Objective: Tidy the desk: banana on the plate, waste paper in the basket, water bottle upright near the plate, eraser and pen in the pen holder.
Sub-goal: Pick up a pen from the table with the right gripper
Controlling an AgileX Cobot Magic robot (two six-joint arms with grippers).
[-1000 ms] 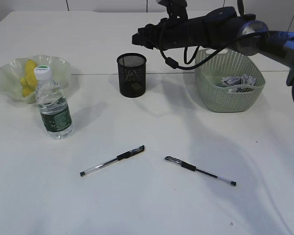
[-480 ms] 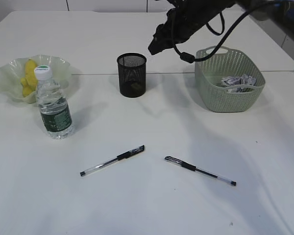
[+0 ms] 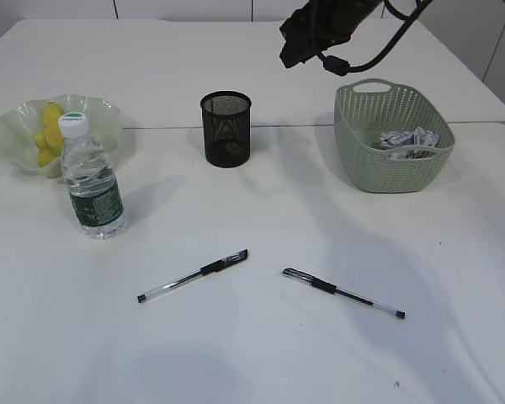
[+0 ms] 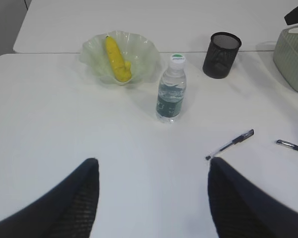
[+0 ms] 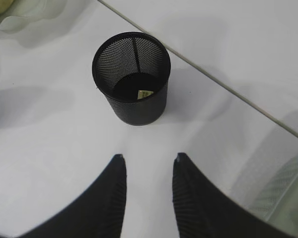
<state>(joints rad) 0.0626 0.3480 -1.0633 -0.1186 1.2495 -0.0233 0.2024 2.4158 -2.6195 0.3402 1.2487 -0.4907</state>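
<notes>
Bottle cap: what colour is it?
White, with a green mark on top of the water bottle; clearest in the left wrist view.

A white panelled wall runs behind the tabletop's far edge, divided by thin dark vertical seams. In the left wrist view, a plain grey surface shows beyond the corner.

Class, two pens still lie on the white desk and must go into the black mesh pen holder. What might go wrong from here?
1. Each slim pen lies flat, so gripper fingers may scrape the white desk or roll it away.
2. The black wire-mesh pen holder looks light; a pen lowered off-centre might tip it.
</notes>
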